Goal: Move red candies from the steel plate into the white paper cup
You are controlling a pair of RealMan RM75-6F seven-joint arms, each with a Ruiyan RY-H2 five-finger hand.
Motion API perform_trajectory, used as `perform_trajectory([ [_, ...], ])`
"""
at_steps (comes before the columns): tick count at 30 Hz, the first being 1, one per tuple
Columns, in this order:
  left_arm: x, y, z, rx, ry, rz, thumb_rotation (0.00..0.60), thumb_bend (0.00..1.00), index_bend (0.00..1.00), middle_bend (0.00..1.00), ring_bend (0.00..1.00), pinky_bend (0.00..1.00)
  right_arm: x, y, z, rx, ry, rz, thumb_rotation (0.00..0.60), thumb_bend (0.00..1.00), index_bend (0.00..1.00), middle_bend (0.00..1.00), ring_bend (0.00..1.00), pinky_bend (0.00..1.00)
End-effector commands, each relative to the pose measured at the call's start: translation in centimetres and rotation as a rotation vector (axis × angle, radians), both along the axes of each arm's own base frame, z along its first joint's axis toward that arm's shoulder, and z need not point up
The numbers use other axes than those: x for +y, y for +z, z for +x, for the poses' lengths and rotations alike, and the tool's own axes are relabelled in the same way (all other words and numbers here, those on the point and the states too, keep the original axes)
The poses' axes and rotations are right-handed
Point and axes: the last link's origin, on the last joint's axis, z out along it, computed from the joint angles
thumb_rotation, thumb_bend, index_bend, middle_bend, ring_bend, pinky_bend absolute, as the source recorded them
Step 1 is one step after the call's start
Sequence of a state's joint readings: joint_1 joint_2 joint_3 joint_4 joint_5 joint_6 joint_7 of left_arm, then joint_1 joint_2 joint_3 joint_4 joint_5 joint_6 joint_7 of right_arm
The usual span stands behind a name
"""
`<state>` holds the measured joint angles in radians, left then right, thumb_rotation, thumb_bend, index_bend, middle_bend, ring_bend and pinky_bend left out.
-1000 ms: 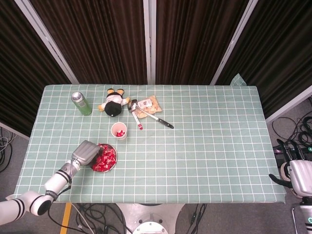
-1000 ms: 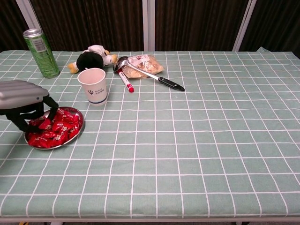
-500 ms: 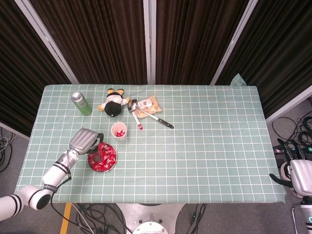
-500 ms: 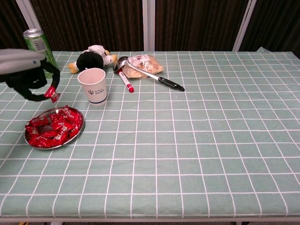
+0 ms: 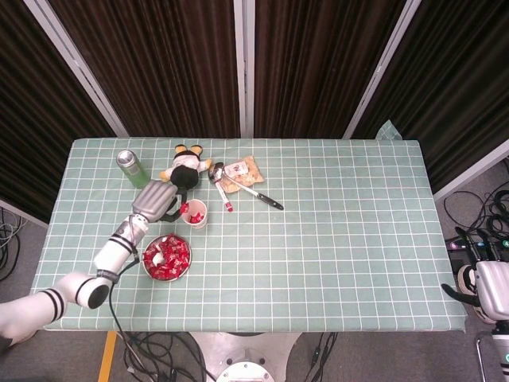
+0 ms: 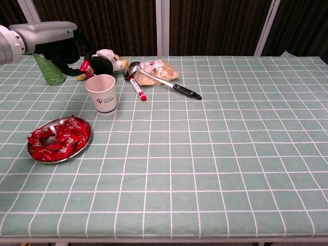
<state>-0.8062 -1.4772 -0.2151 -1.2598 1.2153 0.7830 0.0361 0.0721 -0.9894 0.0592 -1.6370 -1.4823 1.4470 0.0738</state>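
A steel plate (image 5: 145,265) (image 6: 90,138) heaped with red candies (image 5: 172,253) (image 6: 62,141) lies near the table's front left. Behind it stands the white paper cup (image 5: 194,213) (image 6: 102,94), upright, with red candies showing inside in the head view. My left hand (image 5: 160,199) (image 6: 60,47) hovers just left of and above the cup, pinching one red candy (image 5: 184,208) (image 6: 85,66) at its fingertips beside the rim. My right hand (image 5: 490,288) hangs off the table's right edge, too small to read.
A green can (image 5: 133,168) (image 6: 49,72) stands at the back left, partly behind my left hand. A plush toy (image 5: 184,169) (image 6: 104,61), a red marker (image 5: 223,199) (image 6: 137,88), a spoon (image 5: 245,188) (image 6: 163,82) and a snack packet (image 5: 242,171) (image 6: 159,69) lie behind the cup.
My left hand rose from the plate with one red candy pinched and moved back and rightward to the cup's rim. The right hand stayed put.
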Motion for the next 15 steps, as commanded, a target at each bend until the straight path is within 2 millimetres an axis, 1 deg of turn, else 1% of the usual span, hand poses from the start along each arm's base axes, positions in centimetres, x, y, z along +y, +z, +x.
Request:
perform_trajectory([
  [1, 0.2, -0.8, 0.3, 0.023, -0.001, -0.020, 0.600, 0.47, 0.61, 1.00, 0.94, 1.00, 0.0, 0.0, -0.1, -0.001, -0.004, 0.000, 0.600, 0.02, 0.06, 0.26, 0.05, 0.25],
  [7, -0.2, -1.3, 0.7, 0.039, -0.019, -0.038, 0.600, 0.46, 0.56, 0.99, 0.94, 1.00, -0.1, -0.1, -0.1, 0.000, -0.002, 0.002, 0.600, 0.02, 0.06, 0.27, 0.05, 0.25],
  [9, -0.3, -1.1, 0.7, 0.041, -0.022, -0.038, 0.600, 0.45, 0.52, 0.99, 0.94, 1.00, -0.1, -0.1, 0.0, 0.000, 0.001, 0.003, 0.600, 0.02, 0.06, 0.26, 0.05, 0.25],
  [12, -0.6, -0.7, 0.8, 0.035, -0.025, -0.031, 0.600, 0.41, 0.42, 0.98, 0.93, 1.00, -0.1, -0.1, 0.1, 0.000, 0.004, 0.004, 0.600, 0.02, 0.06, 0.26, 0.05, 0.25],
  [15, -1.2, -0.1, 0.6, 0.029, -0.033, -0.021, 0.600, 0.41, 0.39, 0.98, 0.93, 1.00, -0.2, -0.1, 0.2, 0.002, 0.005, 0.003, 0.600, 0.02, 0.06, 0.27, 0.05, 0.25],
])
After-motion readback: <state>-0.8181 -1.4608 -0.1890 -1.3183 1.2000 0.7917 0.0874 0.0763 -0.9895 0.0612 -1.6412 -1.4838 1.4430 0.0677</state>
